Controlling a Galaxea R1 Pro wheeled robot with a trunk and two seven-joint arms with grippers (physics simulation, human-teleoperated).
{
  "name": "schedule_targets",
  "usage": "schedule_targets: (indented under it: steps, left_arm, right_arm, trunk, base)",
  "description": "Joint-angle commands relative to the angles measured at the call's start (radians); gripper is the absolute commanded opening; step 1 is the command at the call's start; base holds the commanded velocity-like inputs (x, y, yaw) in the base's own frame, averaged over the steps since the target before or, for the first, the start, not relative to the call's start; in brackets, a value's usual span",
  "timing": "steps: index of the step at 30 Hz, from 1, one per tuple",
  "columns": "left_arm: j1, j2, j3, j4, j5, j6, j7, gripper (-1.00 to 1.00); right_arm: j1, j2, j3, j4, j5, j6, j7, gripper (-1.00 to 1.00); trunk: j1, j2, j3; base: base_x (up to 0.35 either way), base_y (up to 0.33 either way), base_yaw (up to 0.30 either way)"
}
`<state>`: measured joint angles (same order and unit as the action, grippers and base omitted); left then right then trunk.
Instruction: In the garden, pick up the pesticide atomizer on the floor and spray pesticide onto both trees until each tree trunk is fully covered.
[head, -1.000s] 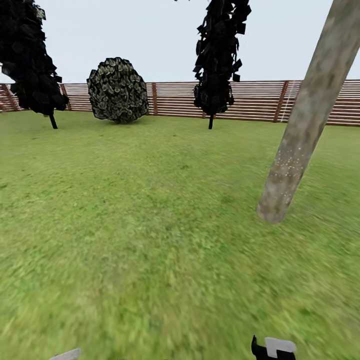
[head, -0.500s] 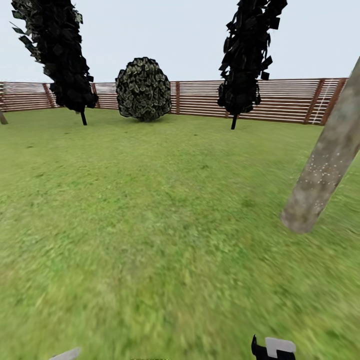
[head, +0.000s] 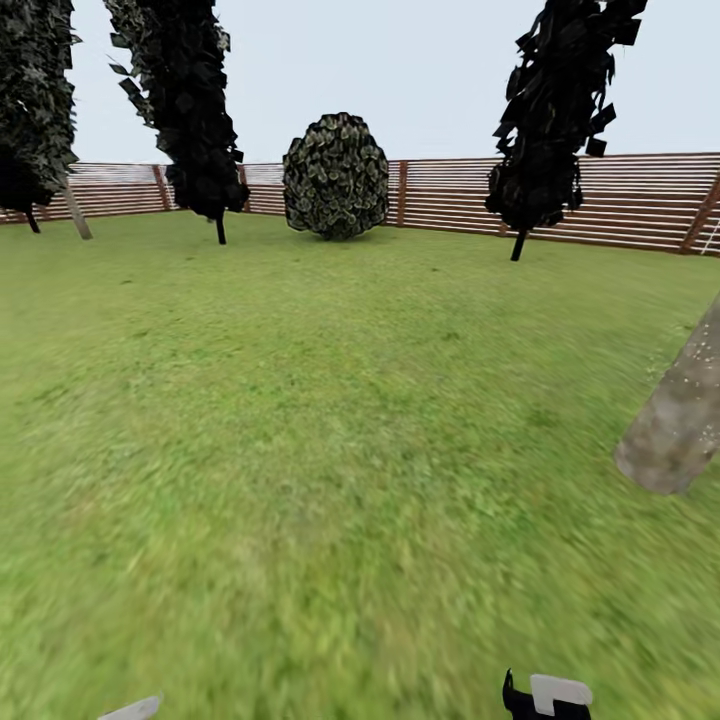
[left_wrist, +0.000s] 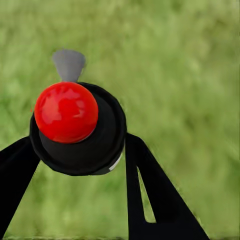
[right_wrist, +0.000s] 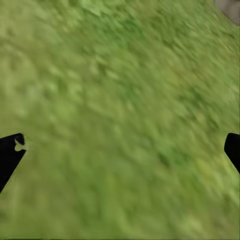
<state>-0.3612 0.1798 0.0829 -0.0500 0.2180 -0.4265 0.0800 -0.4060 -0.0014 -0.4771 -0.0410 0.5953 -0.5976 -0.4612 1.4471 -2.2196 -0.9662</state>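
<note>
Black fingers (left_wrist: 137, 185) of the left gripper (left_wrist: 75, 165) clamp the pesticide atomizer (left_wrist: 77, 127) from both sides; seen end-on in the left wrist view, its red cap faces the camera, its long axis runs away toward the lawn (left_wrist: 185, 75), and a grey nozzle juts from behind the cap. Fingertips (right_wrist: 10, 152) of the right gripper (right_wrist: 120, 150) stand wide apart over grass. In the head view a pale tree trunk (head: 680, 415) leans in near right; farther off stand dark conifers (head: 555, 110), a round shrub (head: 336, 176) and the slatted fence (head: 640, 200).
</note>
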Motion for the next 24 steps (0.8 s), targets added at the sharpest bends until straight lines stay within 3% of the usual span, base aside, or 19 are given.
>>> schedule_targets:
  steps: [1, 11, 24]
  left_arm:
    - [-0.001, 0.000, 0.008, 0.001, -0.003, -0.003, -0.001, -1.00]
    - [-0.001, 0.000, 0.008, 0.001, -0.002, -0.003, 0.000, -1.00]
    - [-0.001, -0.001, 0.008, 0.001, -0.003, -0.003, 0.000, -1.00]
  right_arm:
    - [-0.001, 0.000, -0.006, 0.001, 0.011, -0.002, -0.005, 1.00]
    - [-0.001, 0.000, -0.006, 0.001, 0.011, -0.002, -0.005, 1.00]
    - [-0.001, 0.000, -0.006, 0.001, 0.011, -0.002, -0.005, 1.00]
  trunk:
    - [0.000, 0.000, -0.001]
    - [0.000, 0.000, -0.001]
    - [0.000, 0.000, -0.001]
  base:
    - [-0.233, 0.000, 0.283]
    - [-0.299, 0.000, 0.283]
    - [-0.010, 0.000, 0.283]
